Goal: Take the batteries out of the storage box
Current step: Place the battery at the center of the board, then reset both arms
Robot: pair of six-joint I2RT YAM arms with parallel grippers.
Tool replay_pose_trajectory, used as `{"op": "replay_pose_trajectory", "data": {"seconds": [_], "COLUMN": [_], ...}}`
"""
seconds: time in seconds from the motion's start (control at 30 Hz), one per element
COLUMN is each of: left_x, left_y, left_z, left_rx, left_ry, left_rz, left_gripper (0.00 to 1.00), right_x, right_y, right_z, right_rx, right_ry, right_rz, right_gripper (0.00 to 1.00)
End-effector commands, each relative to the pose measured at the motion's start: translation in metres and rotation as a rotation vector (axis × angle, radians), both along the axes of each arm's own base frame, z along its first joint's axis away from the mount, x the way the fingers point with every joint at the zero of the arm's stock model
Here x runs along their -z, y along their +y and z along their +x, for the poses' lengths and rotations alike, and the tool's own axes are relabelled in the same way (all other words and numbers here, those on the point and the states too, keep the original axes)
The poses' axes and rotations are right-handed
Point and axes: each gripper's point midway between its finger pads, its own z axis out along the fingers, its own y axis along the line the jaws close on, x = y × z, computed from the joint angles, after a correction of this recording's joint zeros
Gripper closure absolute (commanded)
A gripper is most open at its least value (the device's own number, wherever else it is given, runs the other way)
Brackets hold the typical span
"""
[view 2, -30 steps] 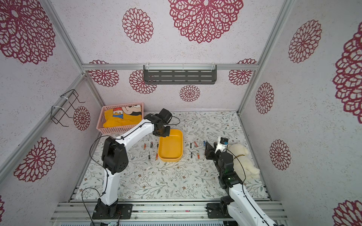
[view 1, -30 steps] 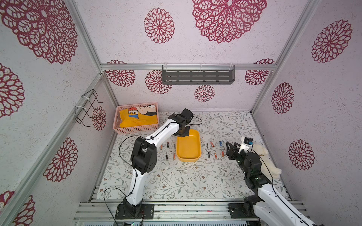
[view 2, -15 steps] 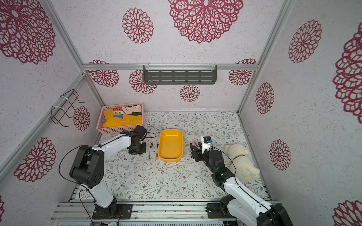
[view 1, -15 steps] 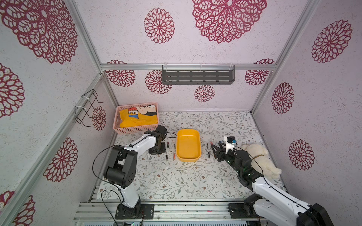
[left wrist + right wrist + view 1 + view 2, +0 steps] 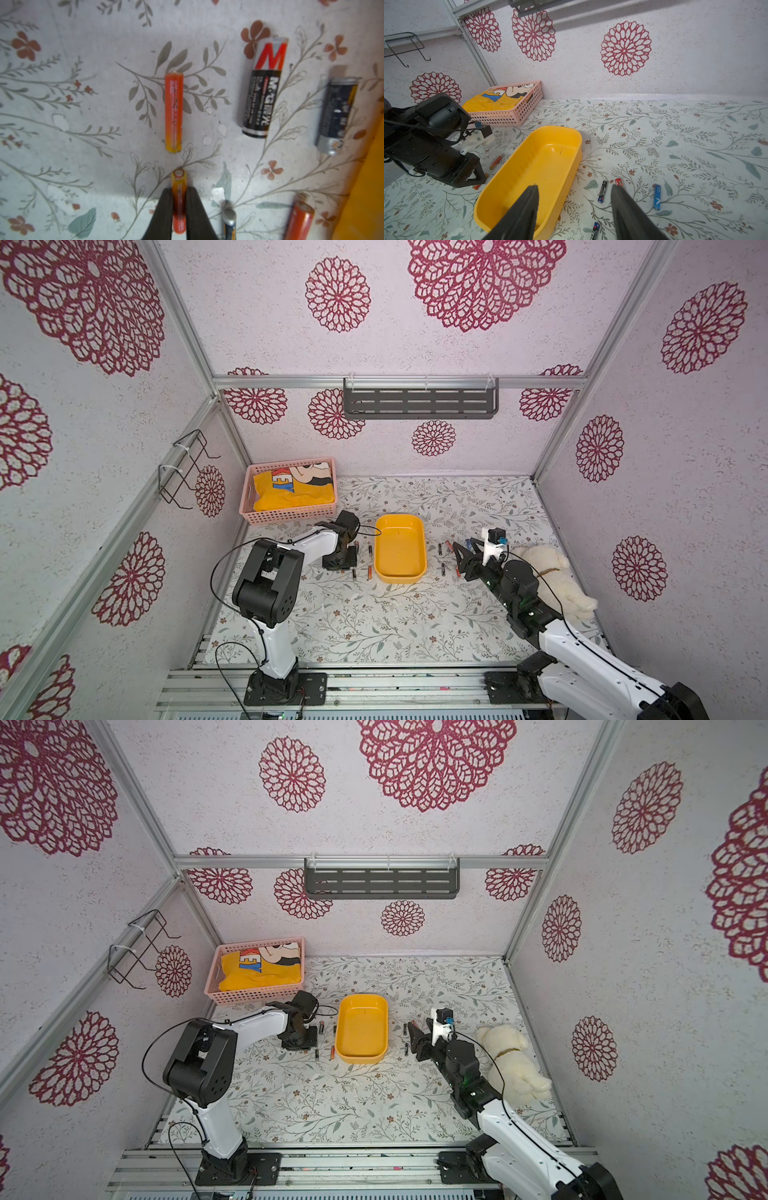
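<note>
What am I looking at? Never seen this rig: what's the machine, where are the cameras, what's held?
Two robot arms with two-finger grippers stand at a floral table. Two pictures look down from one overhead stereo camera; the other two come from cameras on the wrists. The yellow storage box sits empty mid-table, with batteries lying on the table on both sides of it. A pink basket and a plush toy are there too. In the left wrist view, the left gripper is shut on an orange battery. The right gripper is open, holding nothing, near the box.
</note>
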Motion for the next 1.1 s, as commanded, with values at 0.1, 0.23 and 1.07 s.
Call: {"op": "replay_pose_trajectory", "data": {"seconds": [0.1,0.23,1.07], "left_x": [0.008,0.003,-0.158], "left_y": [0.0,-0.005,0.015], "left_z": [-0.012,-0.017,0.036], "left_rx": [0.008,0.014,0.029], "left_ry": [0.04,0.043,-0.443], "left_rz": [0.017,0.005,0.112], "left_gripper": [0.89,0.89,0.4], "right_x": [-0.017,-0.019,-0.021], "right_y": [-0.016,-0.023,-0.091], "right_z": [0.002,0.002,0.024], "right_rx": [0.09,0.127,0.475], "right_ry": [-0.064,-0.076,-0.078], "right_rz": [-0.001,0.005,-0.059], "right_gripper": [0.38,0.37,0.19]}}
